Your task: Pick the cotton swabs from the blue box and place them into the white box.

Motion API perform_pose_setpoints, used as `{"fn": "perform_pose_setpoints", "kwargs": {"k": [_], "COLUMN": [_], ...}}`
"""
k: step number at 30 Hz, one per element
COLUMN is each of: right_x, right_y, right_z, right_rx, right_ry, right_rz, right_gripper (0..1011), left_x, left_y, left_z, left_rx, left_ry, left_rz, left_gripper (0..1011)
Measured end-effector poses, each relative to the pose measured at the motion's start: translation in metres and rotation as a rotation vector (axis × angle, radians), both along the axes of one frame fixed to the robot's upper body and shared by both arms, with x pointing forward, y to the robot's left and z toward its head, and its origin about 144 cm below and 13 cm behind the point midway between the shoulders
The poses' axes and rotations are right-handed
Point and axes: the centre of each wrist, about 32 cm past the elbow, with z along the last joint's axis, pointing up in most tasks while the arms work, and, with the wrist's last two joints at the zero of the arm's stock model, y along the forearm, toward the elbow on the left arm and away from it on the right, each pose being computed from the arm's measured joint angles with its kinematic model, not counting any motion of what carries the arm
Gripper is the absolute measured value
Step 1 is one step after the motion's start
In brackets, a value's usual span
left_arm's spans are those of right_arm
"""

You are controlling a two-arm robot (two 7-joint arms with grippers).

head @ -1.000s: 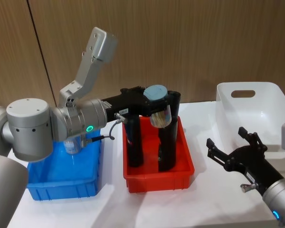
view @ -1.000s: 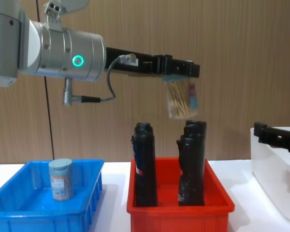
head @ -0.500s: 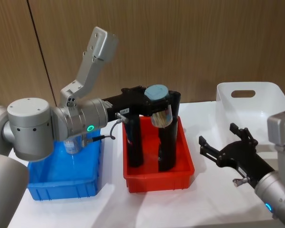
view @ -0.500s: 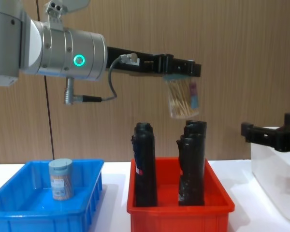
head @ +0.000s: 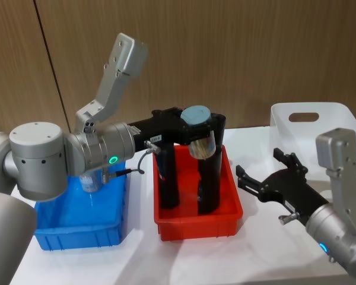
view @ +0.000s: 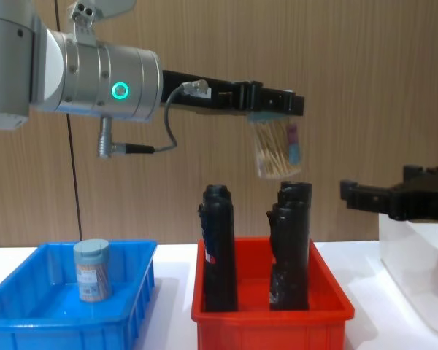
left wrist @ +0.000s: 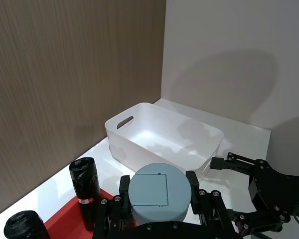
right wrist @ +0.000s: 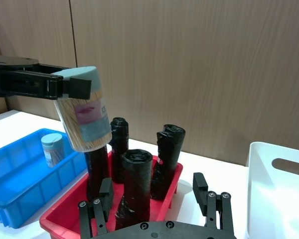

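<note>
Gripping a jar of cotton swabs (head: pixel 200 142) by its grey-blue lid (left wrist: pixel 157 196), the left hand (head: pixel 197 119) is stretched out high above the red bin (head: pixel 196 225). Black fingers are clamped on both sides of that lid. The jar hangs under them, lid up and a little tilted, tan sticks showing through the clear wall. It sits in the air over the far-right part of the red bin, clear of the tops of the black rolls (view: pixel 219 248) standing upright inside it.

Off to the left of the red bin is the blue box (head: pixel 77 234), close alongside, and a second jar (view: pixel 92 270) stands upright on its floor.

Over on the right of the red bin comes the right hand (head: pixel 259 164), raised off the white surface (head: pixel 255 249) at about the height of the roll tops. Its fingers are spread wide and pointing toward the red bin, with nothing between them.

Farther right of the red bin stands the white box (head: pixel 338 127), handle cutout in its far wall.
</note>
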Motion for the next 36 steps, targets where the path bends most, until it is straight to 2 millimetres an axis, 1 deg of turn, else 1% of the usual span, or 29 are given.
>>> {"fn": "perform_pose_setpoints", "kwargs": {"k": [18, 36], "right_x": [0.015, 0.021], "right_y": [0.015, 0.031], "right_z": [0.013, 0.024], "right_rx": [0.029, 0.062], "right_ry": [0.027, 0.075], "right_rz": [0.071, 0.163], "right_gripper": [1001, 1001], "left_x": [0.0, 0.0], "left_y": [0.0, 0.0], "left_z": [0.0, 0.0], "left_rx": [0.0, 0.0], "left_ry": [0.0, 0.0], "left_rz": [0.0, 0.0], "left_gripper": [671, 671]}}
